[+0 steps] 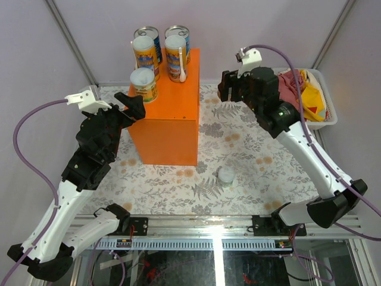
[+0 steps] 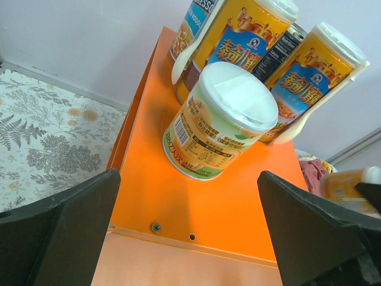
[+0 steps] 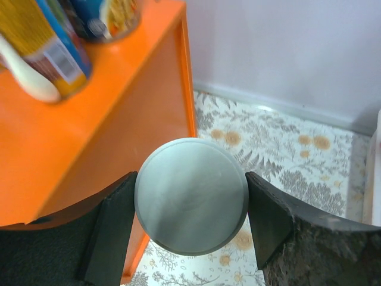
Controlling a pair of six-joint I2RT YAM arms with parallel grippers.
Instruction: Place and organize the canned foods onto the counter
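While the right gripper (image 3: 191, 205) clamps a silver-ended round can (image 3: 190, 190), lower centre, it may clip the bright orange box (image 3: 89, 137); left gripper (image 2: 189, 196) gapes wide.

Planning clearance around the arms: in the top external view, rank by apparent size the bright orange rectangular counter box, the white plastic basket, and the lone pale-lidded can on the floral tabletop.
Largest: orange counter box.
Then: white plastic basket, partly hidden yet clearly mid-sized.
Smallest: pale-lidded can.
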